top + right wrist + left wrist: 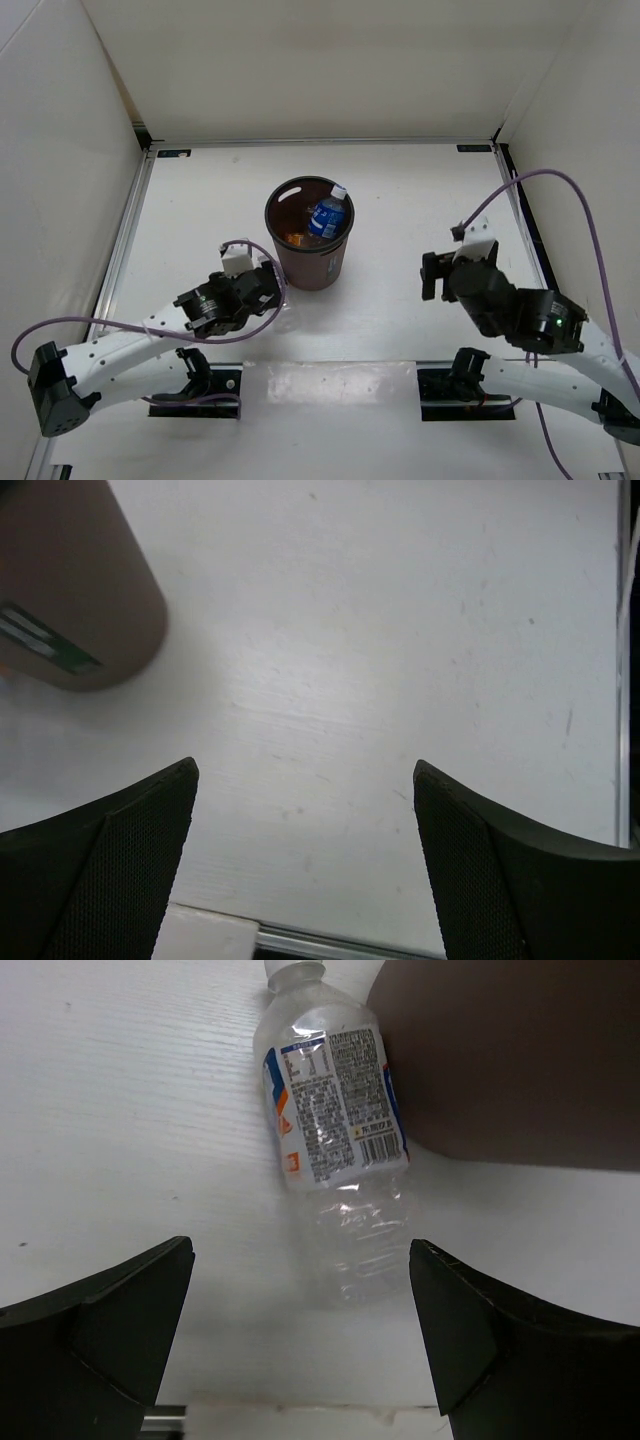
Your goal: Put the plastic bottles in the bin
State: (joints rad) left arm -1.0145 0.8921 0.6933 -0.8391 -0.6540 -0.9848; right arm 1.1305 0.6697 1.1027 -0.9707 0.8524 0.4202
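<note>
Smack in the middle of the white table (400, 190) sits one brown bin (310, 265), so I'll place everything off that. Two arms are in view. The left gripper (300, 1345) is right up at the bin's near-left side, jaws spread wide with nothing between them. The right gripper (305, 865) is off to the bin's right, well apart from it, and also spread with nothing held.

I can count three bottles:
- One blue-label bottle (327, 216) is tilted inside the bin, cap up by the far-right rim.
- One orange bottle (293, 238) is low in the bin beside it, though it's hard to make out.
- One clear bottle (335, 1150) is lying on the table, its side touching the bin's wall, just ahead of the left fingers.

Bare tabletop runs from the bin out to the white walls (300, 60) on the left, right and far sides.
</note>
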